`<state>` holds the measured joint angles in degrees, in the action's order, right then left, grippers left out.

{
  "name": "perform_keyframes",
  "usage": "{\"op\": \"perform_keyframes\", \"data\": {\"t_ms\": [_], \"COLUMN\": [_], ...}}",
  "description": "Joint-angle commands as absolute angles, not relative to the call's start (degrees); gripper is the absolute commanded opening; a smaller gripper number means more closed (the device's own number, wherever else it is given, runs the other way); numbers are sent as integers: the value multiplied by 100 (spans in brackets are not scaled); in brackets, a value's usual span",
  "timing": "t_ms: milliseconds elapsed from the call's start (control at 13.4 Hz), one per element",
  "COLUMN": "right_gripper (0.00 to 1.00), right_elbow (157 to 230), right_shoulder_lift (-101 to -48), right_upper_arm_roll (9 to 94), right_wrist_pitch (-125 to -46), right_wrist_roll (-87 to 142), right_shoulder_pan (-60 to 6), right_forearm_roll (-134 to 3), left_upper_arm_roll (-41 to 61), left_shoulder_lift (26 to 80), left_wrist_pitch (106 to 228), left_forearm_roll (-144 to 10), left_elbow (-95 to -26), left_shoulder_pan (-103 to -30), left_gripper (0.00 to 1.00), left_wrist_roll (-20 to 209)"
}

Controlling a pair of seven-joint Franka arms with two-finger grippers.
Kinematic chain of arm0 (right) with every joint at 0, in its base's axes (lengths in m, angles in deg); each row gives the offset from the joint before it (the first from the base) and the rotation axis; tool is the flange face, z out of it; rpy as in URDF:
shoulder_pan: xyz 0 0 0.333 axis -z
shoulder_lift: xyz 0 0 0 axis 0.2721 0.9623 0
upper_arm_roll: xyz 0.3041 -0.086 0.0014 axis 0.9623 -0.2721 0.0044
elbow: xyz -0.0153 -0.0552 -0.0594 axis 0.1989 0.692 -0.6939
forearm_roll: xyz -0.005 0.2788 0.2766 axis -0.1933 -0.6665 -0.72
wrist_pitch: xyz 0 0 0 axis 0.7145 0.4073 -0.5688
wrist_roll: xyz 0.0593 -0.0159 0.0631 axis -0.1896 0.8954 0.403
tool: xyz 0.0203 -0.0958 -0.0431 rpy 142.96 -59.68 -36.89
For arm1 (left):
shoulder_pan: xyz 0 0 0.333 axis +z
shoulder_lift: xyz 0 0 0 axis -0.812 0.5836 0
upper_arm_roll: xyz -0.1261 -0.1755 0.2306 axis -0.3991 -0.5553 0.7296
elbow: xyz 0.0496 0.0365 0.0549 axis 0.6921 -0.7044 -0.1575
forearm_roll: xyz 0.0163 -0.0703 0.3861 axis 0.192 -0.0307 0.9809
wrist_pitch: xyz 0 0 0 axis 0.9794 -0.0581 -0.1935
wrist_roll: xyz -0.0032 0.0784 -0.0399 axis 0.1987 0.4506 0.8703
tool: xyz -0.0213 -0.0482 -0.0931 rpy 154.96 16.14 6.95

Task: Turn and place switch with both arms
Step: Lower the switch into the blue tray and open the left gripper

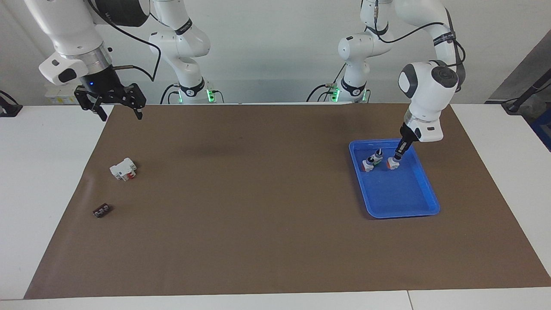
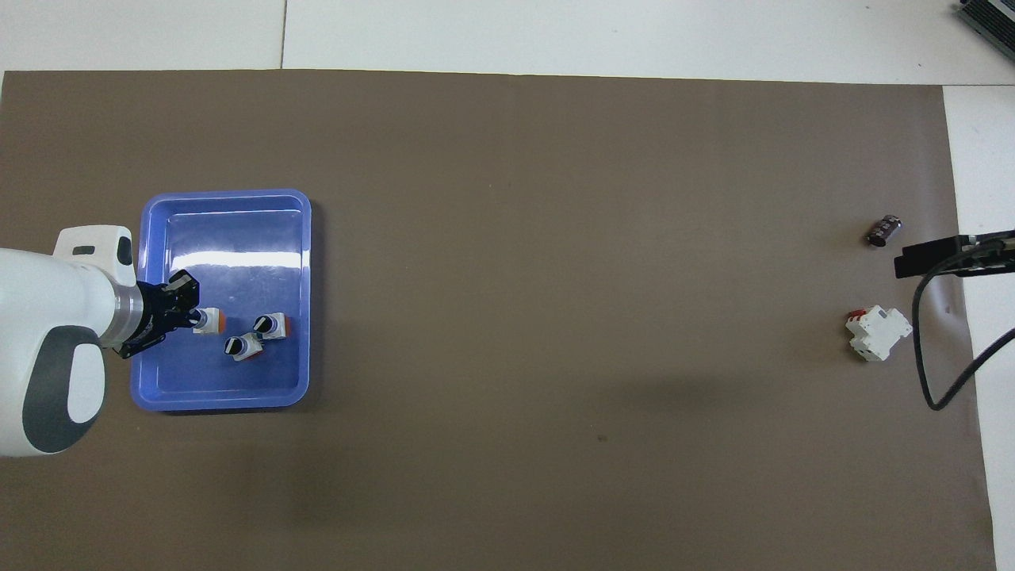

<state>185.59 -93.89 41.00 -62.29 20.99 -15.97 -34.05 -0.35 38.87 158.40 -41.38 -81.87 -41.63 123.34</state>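
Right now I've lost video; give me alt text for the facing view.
The left gripper, shut on the switch, is down in the blue tray beside two other small switches. The right gripper waits open, raised at the right arm's end of the brown mat, where a white block and a small dark part lie.

Small selector switches [image 1: 392,162]: three. Blue tray [image 1: 424,211]: one. White block [image 1: 122,168]: one. Small dark part [image 1: 101,210]: one. Arms: two.
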Motion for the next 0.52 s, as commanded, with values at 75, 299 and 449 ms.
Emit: {"op": "perform_keyframes", "data": {"t_ms": [75,299,449], "right_gripper": [100,100,100], "right_elbow": [18482,18544,18544], "right_shoulder_lift": [-9300,-9326,-9326], "right_upper_arm_roll": [4051,4051,4051], "right_wrist_pitch": [-6097,-6114,-6114], "right_wrist_roll": [1761,1744,1726], "right_shoulder_pan": [-1649,-1658,-1658], "right_forearm_roll": [-3417,-3417,-3417], "left_upper_arm_roll": [-57,-48,66], "left_shoulder_lift": [3840,3770,3586], "left_wrist_pitch": [15587,14824,14768], "left_forearm_roll": [-4025,-4025,-4025], "left_elbow": [-8153,-7653,-7511], "left_shoulder_pan": [-4146,-4155,-4260], "left_gripper": [47,60,68], "left_wrist_roll": [11494,10966,10413]}}
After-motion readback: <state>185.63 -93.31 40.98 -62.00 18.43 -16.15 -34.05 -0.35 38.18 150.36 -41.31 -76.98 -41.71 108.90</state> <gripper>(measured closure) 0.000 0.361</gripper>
